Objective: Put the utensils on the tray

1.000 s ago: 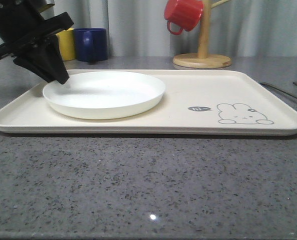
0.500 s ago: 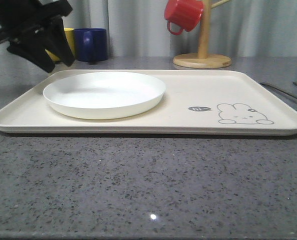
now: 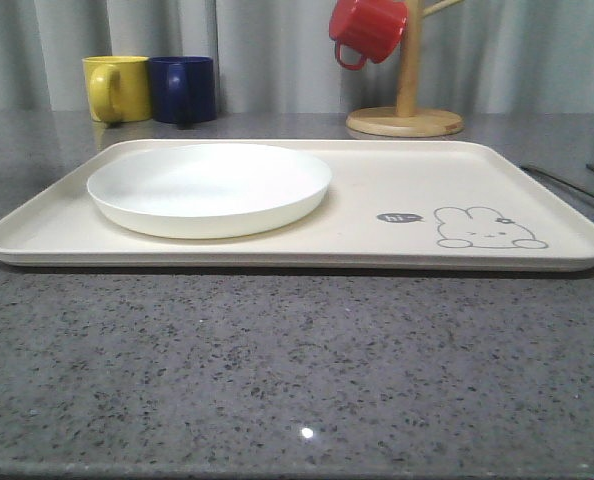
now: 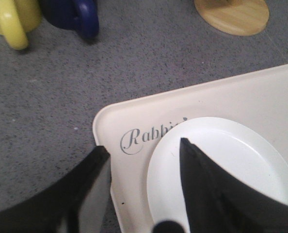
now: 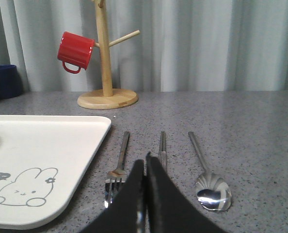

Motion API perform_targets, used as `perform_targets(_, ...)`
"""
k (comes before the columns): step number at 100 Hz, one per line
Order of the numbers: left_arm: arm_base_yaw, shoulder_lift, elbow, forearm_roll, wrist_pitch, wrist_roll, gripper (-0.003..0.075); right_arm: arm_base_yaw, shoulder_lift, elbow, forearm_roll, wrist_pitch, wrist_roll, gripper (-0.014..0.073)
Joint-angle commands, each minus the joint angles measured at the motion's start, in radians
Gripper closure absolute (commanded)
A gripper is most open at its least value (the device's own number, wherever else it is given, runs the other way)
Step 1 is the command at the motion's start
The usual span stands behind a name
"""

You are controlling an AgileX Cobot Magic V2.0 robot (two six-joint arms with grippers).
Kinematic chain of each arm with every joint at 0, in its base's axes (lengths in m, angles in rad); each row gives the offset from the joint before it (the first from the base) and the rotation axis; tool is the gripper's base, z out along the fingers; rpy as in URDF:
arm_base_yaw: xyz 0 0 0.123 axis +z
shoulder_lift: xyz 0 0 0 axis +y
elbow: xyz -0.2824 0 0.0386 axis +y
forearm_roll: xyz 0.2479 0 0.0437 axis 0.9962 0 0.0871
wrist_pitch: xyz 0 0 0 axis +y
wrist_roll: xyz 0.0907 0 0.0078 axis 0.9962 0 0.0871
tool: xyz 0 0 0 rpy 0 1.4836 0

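Note:
The cream tray point(image 3: 397, 180) lies across the table, with its rabbit drawing at the right. On the grey counter to its right lie three silver utensils side by side: a fork point(image 5: 120, 160), a pair of chopsticks point(image 5: 162, 145) and a spoon point(image 5: 207, 184). My right gripper point(image 5: 144, 159) is shut, low over the chopsticks' near end, between fork and spoon; what lies under its fingers is hidden. My left gripper point(image 4: 143, 144) hangs open above the tray's point(image 4: 115, 116) "Rabbit" corner, holding nothing. Thin utensil handles point(image 3: 567, 180) show at the front view's right edge.
A round white plate point(image 3: 209, 185) takes up the tray's left half. Behind the tray stand a yellow mug point(image 3: 115, 88) and a blue mug point(image 3: 182, 88). A wooden mug tree point(image 3: 405, 120) at the back right carries a red mug point(image 3: 367, 28).
The left arm rose from the plate's left rim, went up and to the left, and has left the front view. The plate and tray have stayed put.

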Motion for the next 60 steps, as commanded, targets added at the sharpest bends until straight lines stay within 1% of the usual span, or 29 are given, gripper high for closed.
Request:
perform_targets(1,-0.003,-0.124,0.066,0.004,-0.158,-0.022,0.0394,-0.006,-0.022,-0.017,0.0,-0.084,-0.006,0.0662)
perform_targets(30,0.075,-0.441,0.407,0.005,-0.346,-0.026,0.0394,-0.006,-0.022,-0.017,0.0,-0.084,-0.006,0.0662)
perform_targets(46,0.085,-0.626,0.584,0.005,-0.467,-0.026,0.0394,-0.006,-0.022,-0.017,0.0,-0.084,-0.006,0.0662)
perform_targets(60,0.085,-0.777,0.698,0.01,-0.498,-0.026,0.0401,-0.006,-0.022,-0.017,0.0,-0.084,-0.006,0.0662)
